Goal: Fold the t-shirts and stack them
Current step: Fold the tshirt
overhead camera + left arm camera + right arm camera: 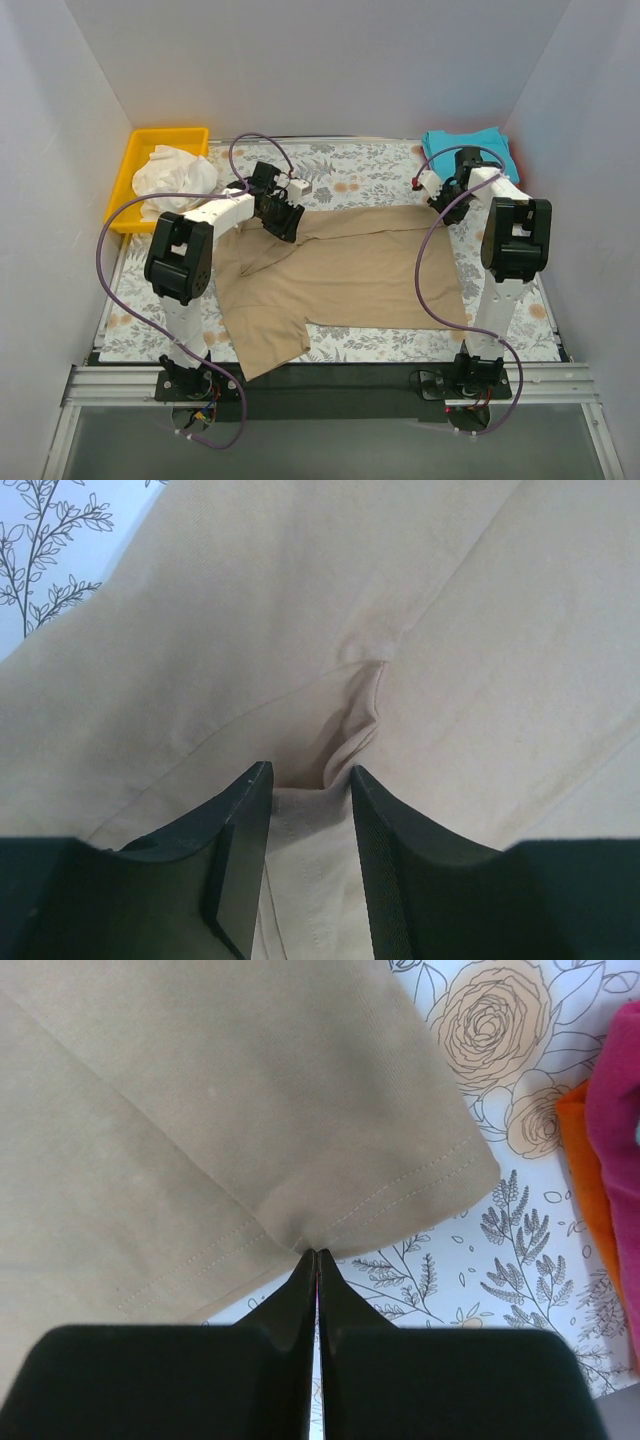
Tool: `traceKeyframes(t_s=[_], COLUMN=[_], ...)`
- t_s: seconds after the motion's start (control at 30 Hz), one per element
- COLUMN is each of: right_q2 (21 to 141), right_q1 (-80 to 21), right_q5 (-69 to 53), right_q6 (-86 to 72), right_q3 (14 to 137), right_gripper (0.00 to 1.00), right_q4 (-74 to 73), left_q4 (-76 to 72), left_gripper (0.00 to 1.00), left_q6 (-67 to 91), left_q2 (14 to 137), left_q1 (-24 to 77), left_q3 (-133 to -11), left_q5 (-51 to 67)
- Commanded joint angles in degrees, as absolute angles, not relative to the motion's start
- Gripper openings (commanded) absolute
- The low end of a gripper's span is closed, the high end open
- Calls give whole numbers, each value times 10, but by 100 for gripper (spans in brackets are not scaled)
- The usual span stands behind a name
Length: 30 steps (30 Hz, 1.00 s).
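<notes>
A large tan t-shirt [340, 275] lies spread on the printed cloth, one sleeve hanging toward the near edge. My left gripper [285, 220] presses on its far left part. In the left wrist view that gripper [310, 770] stands partly open, with a puckered fold of tan cloth [365, 705] between the fingers. My right gripper [440, 197] is at the shirt's far right corner. In the right wrist view it [316, 1253] is shut on the stitched hem of the tan shirt [300, 1110]. A white t-shirt [175, 172] is bunched in the bin. A teal t-shirt [465, 148] lies folded at the back right, and a red-pink one [615, 1140] shows beside it.
A yellow bin [140, 150] stands at the back left. The white cloth with ferns and flowers [360, 180] covers the table. An orange cloth edge [585, 1160] peeks out under the red-pink shirt. White walls close in on three sides.
</notes>
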<state>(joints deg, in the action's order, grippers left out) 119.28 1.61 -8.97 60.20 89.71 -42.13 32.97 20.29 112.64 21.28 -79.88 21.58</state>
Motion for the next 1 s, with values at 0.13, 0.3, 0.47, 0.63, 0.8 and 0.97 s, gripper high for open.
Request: traceKeyframes(t_s=[0.13,0.3,0.47,0.63,0.8,0.97], right_q2=[1149,1146,1143,1128,1118,1115], right_q1=[16,16,17,17,18,24], right_q5=[-111,-110,-110,-112,-110,-108], right_q6=[618,620,621,621,626,627], right_q3=[935,935,938,940,929,912], right_gripper=[1,1,1,1,1,1], right_q4=[-467,-471,-476,-487,-493,-500], left_q4=[330,335,357,370,386,402], left_gripper=[31,6,0,0,0,0], left_q6=[194,191,187,178,171,156], left_q2=[1121,1110,1093,1067,1038,1027], left_q1=[211,211,210,205,199,196], left_q3=[-800,-801,-809,-811,-804,-797], left_q5=[213,228,239,230,226,224])
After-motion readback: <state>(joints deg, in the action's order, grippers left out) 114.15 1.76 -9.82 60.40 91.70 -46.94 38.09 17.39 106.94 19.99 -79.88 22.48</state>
